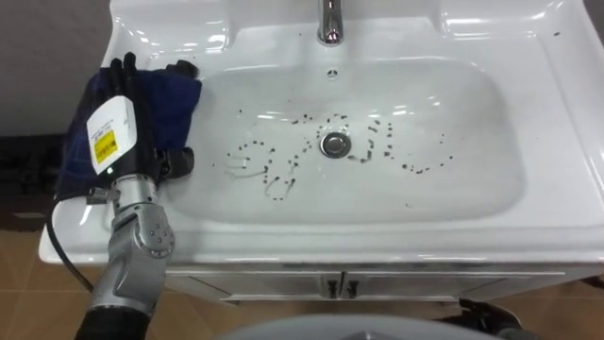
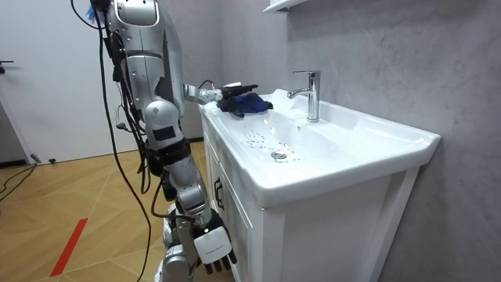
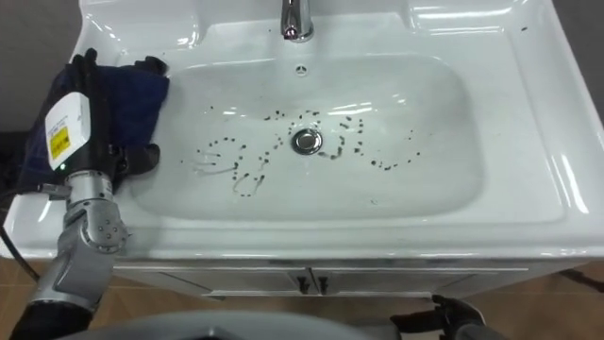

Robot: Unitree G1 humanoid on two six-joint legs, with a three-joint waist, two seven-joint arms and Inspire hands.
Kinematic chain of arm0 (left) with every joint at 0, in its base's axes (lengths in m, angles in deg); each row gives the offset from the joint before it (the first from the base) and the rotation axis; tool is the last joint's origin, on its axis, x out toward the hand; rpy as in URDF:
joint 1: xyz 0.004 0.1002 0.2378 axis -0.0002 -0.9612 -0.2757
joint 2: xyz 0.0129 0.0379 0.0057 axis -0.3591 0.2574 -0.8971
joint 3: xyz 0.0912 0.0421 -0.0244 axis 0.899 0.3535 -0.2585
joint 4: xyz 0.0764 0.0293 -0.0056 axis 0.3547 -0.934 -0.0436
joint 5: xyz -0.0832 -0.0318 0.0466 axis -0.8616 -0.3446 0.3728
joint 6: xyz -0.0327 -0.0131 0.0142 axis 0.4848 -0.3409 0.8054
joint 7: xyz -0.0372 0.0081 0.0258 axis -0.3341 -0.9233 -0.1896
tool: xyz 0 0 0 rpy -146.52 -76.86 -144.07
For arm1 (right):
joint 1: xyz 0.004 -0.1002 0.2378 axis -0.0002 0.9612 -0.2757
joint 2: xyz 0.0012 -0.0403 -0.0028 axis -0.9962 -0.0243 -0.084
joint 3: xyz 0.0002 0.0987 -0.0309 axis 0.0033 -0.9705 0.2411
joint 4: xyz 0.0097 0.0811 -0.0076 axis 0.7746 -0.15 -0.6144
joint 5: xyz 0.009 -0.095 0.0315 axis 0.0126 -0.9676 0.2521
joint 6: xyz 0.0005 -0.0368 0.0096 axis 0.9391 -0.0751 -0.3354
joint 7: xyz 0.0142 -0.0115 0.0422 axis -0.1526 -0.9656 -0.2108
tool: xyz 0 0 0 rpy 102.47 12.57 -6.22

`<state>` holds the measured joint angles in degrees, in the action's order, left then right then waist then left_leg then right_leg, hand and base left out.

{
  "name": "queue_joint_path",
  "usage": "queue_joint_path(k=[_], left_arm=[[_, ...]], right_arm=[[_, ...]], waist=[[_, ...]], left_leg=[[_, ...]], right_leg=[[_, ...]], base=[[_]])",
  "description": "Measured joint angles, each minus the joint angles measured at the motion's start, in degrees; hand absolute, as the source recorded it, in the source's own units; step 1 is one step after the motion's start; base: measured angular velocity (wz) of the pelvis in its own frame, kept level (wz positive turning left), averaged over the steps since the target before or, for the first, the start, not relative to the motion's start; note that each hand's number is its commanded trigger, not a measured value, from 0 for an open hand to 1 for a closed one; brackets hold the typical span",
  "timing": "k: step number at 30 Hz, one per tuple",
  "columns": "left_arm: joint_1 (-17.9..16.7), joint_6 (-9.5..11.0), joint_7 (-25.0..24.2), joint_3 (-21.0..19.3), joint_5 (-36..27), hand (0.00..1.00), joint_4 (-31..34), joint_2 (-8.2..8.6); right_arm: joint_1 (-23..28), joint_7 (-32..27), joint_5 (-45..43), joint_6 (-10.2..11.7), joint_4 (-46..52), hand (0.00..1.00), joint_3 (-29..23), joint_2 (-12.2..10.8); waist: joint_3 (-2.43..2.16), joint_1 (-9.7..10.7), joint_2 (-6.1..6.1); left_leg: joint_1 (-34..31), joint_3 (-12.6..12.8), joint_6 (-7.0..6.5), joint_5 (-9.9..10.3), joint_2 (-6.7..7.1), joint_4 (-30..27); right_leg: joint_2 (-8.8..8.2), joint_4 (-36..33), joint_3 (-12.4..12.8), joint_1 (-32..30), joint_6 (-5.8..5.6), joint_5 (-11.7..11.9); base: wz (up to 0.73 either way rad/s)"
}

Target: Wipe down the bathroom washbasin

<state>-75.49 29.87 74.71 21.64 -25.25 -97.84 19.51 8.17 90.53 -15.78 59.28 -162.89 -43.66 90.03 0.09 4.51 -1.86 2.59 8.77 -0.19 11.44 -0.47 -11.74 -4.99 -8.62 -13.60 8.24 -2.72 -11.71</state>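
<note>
A white basin [image 1: 377, 236] has dark specks [image 1: 278, 179] scattered around its drain [image 1: 334, 144]. A dark blue cloth [image 1: 170, 104] lies bunched on the basin's left rim. My left hand [image 1: 142, 94] rests on top of the cloth, its fingers stretched over it and the thumb out toward the bowl. In the room view I stand at the front left corner of the cabinet, and my right hand [image 2: 211, 247] hangs low at my side with relaxed fingers.
A chrome faucet [image 1: 328, 24] rises at the middle of the back rim. A grey wall [image 2: 376, 55] stands behind the basin. White cabinet doors [image 1: 335, 283] sit below the front edge, over a wooden floor [image 2: 70, 227].
</note>
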Motion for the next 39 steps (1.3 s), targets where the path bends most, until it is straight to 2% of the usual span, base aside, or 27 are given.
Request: queue_joint_path(k=[4,7,9,13,18,21,26,32,33,34,35,36,39], left_arm=[[0.03,0.08,0.01,0.0,-0.16,0.0,-0.88,0.01],[0.45,0.39,0.1,-0.04,-6.23,0.0,-3.28,0.05],[0.55,2.3,0.2,-0.02,-9.8,0.0,-5.46,0.04],[1.74,4.06,1.23,-0.09,-13.31,0.0,-8.46,0.01],[3.2,5.97,2.46,-0.44,-13.52,0.0,-14.2,0.05],[4.59,7.49,2.62,-0.6,-14.64,0.0,-18.39,0.11],[7.03,8.01,2.26,-2.13,-14.68,0.0,-22.2,0.3],[7.64,8.0,1.54,-3.4,-14.72,0.0,-23.49,0.28],[7.65,8.0,1.43,-3.4,-14.76,0.07,-23.49,0.28],[7.68,8.0,1.37,-3.4,-14.76,0.62,-23.49,0.28],[7.68,8.0,1.32,-3.39,-14.78,0.75,-23.51,0.29],[7.59,8.0,1.32,-3.39,-15.03,1.0,-23.53,0.29],[7.56,8.0,1.19,-3.41,-15.11,1.0,-23.67,0.29]], right_arm=[[-0.1,0.02,-1.21,-0.41,-0.04,0.0,0.03,-0.02],[0.28,-0.1,-1.45,-1.14,0.07,0.0,0.12,-0.07],[0.4,-0.27,-2.97,-2.07,-0.09,0.0,0.03,-0.1],[0.68,-0.25,-6.61,-3.17,-0.04,0.0,0.03,-0.04],[2.17,0.66,-14.37,-6.39,0.47,0.0,0.05,-0.25],[2.74,1.32,-15.71,-8.03,0.04,0.0,0.74,-0.5],[2.42,2.08,-17.43,-8.92,-0.02,0.0,1.1,-0.8],[2.4,3.08,-17.48,-10.41,-0.02,0.0,1.06,-0.76],[2.38,3.24,-17.48,-10.4,-0.02,0.0,1.06,-0.72],[2.35,3.3,-17.48,-10.39,-0.02,0.0,1.05,-0.7],[2.27,3.4,-17.56,-10.41,-0.02,0.0,1.03,-0.67],[2.11,3.45,-18.02,-10.39,-0.02,0.0,1.04,-0.69],[1.89,3.6,-19.84,-10.44,0.04,0.0,0.94,-0.69]], waist=[[-0.11,0.04,0.18],[-0.3,0.06,0.36],[-0.32,0.01,0.37],[-0.43,-0.11,0.22],[-0.5,-0.15,-0.01],[-0.51,-0.4,0.01],[-0.69,-0.46,0.31],[-0.96,-1.08,0.71],[-0.97,-1.5,0.71],[-0.97,-1.68,0.71],[-0.98,-1.86,0.68],[-1.02,-1.87,0.62],[-1.19,-1.87,0.35]], left_leg=[[-0.04,0.02,0.0,0.0,0.0,0.01],[0.12,-0.03,0.0,0.0,0.01,-0.01],[0.83,-0.02,-0.01,0.0,0.03,-0.01],[1.62,0.42,0.06,-0.03,-0.08,0.4],[3.16,1.58,0.13,-0.06,-0.3,1.31],[4.11,2.06,0.28,-0.23,-0.39,1.61],[5.11,2.8,0.62,-0.55,-0.72,1.8],[5.68,2.77,1.2,-1.25,-1.2,2.2],[5.79,2.75,1.23,-1.27,-1.26,2.2],[5.84,2.7,1.25,-1.28,-1.29,2.2],[5.92,2.43,1.27,-1.3,-1.29,2.19],[5.99,1.92,1.29,-1.3,-1.27,2.2],[6.1,1.84,1.31,-1.32,-1.27,2.21]], right_leg=[[0.0,-0.01,0.05,-0.02,0.0,0.0],[0.0,-0.06,0.08,0.17,0.0,0.0],[0.01,-0.05,0.19,0.82,0.0,0.0],[0.14,-0.24,0.96,1.06,0.0,0.0],[0.28,-0.37,2.43,1.77,0.02,-0.01],[0.35,-0.65,3.06,2.12,0.21,-0.09],[0.67,-1.22,4.07,1.93,0.58,-0.69],[1.24,-1.31,4.2,1.9,1.34,-0.72],[1.31,-1.32,4.29,1.93,1.46,-0.71],[1.35,-1.31,4.35,1.94,1.5,-0.7],[1.42,-1.29,4.51,1.99,1.54,-0.71],[1.48,-1.27,4.68,2.05,1.57,-0.73],[1.51,-1.26,4.83,2.11,1.62,-0.76]], base=[[0.0],[0.0],[-0.02],[-0.11],[-0.14],[-0.12],[-0.09],[-0.03],[-0.11],[-0.09],[-0.06],[-0.06],[-0.02]])
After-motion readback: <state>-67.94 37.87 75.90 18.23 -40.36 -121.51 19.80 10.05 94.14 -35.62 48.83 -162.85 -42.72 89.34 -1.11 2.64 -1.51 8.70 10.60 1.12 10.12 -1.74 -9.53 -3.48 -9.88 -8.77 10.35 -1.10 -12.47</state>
